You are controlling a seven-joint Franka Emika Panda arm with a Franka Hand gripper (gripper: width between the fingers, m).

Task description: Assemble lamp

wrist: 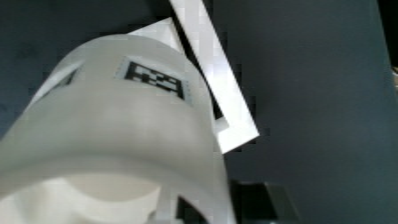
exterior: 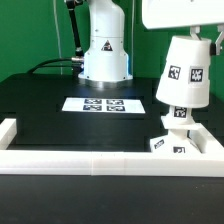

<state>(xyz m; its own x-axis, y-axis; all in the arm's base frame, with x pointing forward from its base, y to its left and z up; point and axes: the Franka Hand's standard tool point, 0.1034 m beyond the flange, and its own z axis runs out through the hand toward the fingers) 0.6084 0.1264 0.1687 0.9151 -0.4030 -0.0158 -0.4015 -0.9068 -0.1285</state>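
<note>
Misalignment is the main hazard: the shade [exterior: 184, 70], pinched between the jaws, hangs tilted above the bulb post [exterior: 178, 117] on the base [exterior: 185, 143] near the desk's [exterior: 60, 125] rail, and could jam or topple it.

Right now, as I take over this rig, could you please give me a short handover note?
Gripper: at the top of the shade; closed on its rim.
Shade: tilted, over the bulb post, near the exterior view's right corner.
Base: flat on the table by the white rail, post standing on it.
Marker board: mid-table.
Apparently done: post on base.
Left: seat the shade, then let go.
</note>
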